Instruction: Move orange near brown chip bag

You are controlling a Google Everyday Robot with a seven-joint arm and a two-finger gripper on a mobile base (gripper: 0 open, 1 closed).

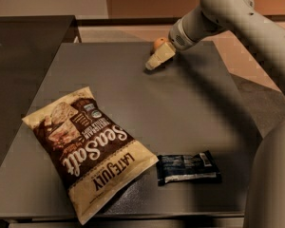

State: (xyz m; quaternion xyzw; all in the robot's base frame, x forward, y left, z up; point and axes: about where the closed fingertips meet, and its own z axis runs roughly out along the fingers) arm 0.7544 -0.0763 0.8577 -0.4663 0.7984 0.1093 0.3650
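Note:
The orange (158, 43) sits at the far edge of the dark grey table (190, 113), mostly hidden behind my gripper. My gripper (155, 61) is cream-coloured and points down-left, its tip just in front of and below the orange. The brown chip bag (88, 148), printed "Sea Salt" and "Late July", lies flat at the table's front left, far from the orange and the gripper.
A small dark snack bar wrapper (187, 167) lies near the front edge, right of the chip bag. A dark counter (23, 46) stands at the left. My arm (242, 18) reaches in from the right, and part of it fills the lower right corner.

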